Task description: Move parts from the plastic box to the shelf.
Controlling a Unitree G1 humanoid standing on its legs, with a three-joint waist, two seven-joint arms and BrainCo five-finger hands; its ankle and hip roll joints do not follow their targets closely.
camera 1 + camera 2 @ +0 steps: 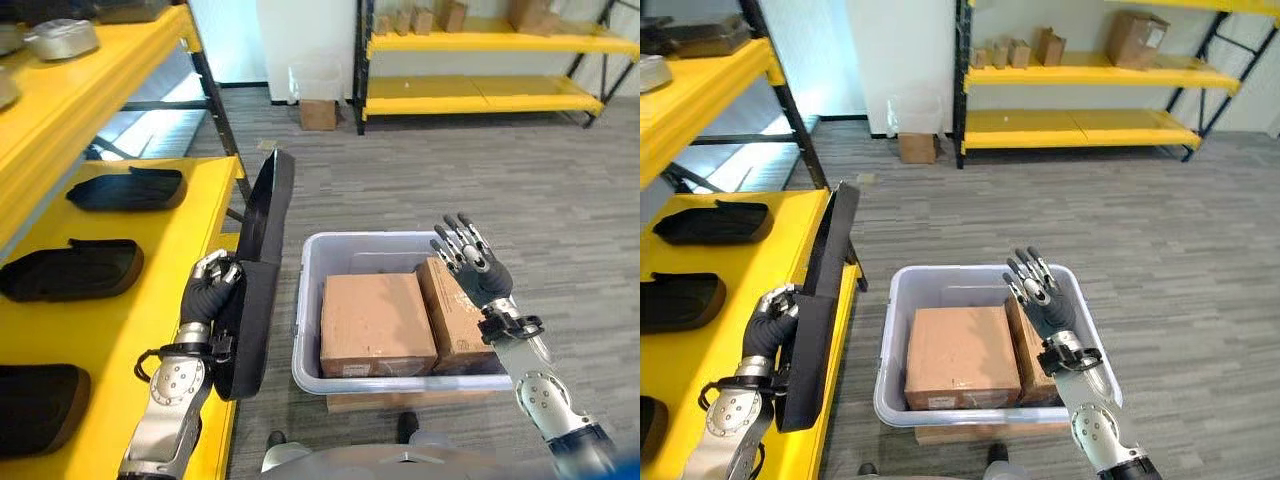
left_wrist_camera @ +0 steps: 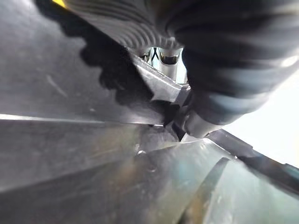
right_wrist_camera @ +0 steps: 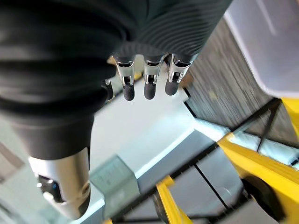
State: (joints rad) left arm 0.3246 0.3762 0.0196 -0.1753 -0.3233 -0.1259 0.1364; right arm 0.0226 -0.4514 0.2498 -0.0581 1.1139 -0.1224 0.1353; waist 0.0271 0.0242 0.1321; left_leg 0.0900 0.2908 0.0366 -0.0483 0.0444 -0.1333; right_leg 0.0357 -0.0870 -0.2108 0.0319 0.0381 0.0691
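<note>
A translucent grey plastic box (image 1: 310,370) sits on the grey floor (image 1: 400,190), resting on a flat piece of cardboard (image 1: 980,433) that sticks out under its near edge. Inside it are two brown cartons: a large one (image 1: 376,324) lying flat on the robot's left side of the box, with a small white label on its near edge whose print is too small to read, and a second one (image 1: 452,318) tilted against the right wall. The right hand (image 1: 473,260) hangs above that second carton with its fingers straight and spread, touching nothing. The left hand (image 1: 208,290) is at the front edge of the near yellow shelf (image 1: 150,300), its fingers curled round the edge of a long black part (image 1: 256,285) that stands on edge, upright and leaning slightly, between the shelf and the box. Three more black parts lie flat on the shelf's lower board: one at the back (image 1: 128,189), one in the middle (image 1: 72,269), and one nearest the robot (image 1: 40,410), cut off by the frame. On the board above rest grey metal pieces (image 1: 62,38), partly out of frame. Across the room a second yellow rack (image 1: 1080,70) holds several small cartons (image 1: 1020,50) on its upper board, and one small carton (image 1: 917,147) stands on the floor beside it.
</note>
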